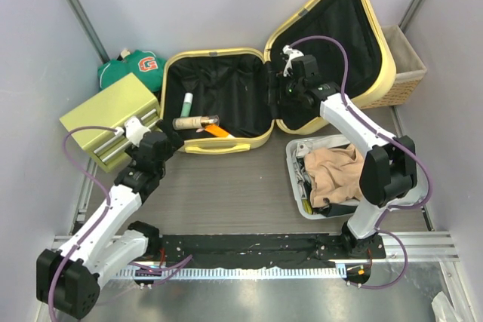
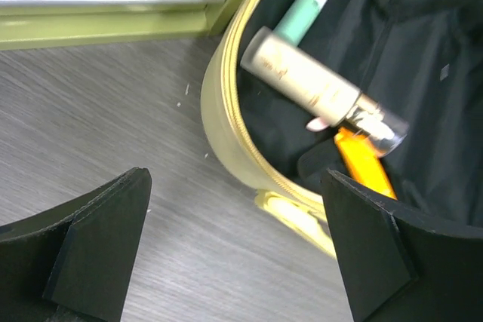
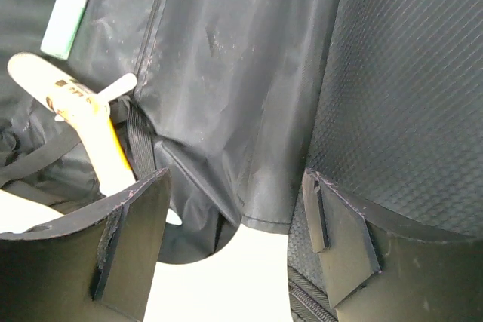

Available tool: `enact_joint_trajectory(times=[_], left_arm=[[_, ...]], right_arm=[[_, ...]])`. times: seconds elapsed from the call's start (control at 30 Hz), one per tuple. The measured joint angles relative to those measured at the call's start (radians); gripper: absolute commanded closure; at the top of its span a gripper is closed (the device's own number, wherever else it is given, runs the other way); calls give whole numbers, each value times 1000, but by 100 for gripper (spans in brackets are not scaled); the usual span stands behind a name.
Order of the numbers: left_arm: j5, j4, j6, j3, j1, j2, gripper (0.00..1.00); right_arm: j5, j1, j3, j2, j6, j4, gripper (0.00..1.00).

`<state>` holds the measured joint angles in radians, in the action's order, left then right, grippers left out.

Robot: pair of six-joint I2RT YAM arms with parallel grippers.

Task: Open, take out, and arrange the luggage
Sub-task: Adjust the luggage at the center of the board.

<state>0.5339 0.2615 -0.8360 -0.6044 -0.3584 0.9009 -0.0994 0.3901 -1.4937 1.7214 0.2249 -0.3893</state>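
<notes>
The luggage (image 1: 226,145) lies open at the middle back of the table (image 1: 226,186), its base flat on the left and its lid tilted up on the right. In the base lie a tube (image 1: 186,103), a bottle (image 1: 195,121) in front of it, and a short stick (image 1: 217,130) just right of the bottle. A box (image 1: 109,115) stands left of the luggage, with a folded garment (image 1: 132,69) behind it. A basket (image 1: 407,73) stands behind the lid. In front of the lid sits a tray (image 1: 293,167) with a cloth (image 1: 336,175) in it.
</notes>
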Motion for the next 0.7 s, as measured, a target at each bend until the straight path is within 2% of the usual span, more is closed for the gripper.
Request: enact_joint_trajectory(times=[0.17, 0.37, 0.5, 0.63, 0.7], left_arm=[[33, -21, -33, 19, 26, -91, 0], [17, -26, -36, 29, 184, -120, 0], [-38, -45, -24, 61, 309, -103, 7], [-73, -118, -34, 122, 348, -76, 14], [-87, -191, -67, 187, 348, -78, 24]], right_arm=[[-20, 0, 30, 0, 18, 15, 22], [-74, 0, 56, -11, 43, 43, 23], [-119, 0, 79, -42, 64, 69, 23], [-145, 0, 101, -76, 76, 98, 23], [-155, 0, 110, -85, 82, 109, 23]])
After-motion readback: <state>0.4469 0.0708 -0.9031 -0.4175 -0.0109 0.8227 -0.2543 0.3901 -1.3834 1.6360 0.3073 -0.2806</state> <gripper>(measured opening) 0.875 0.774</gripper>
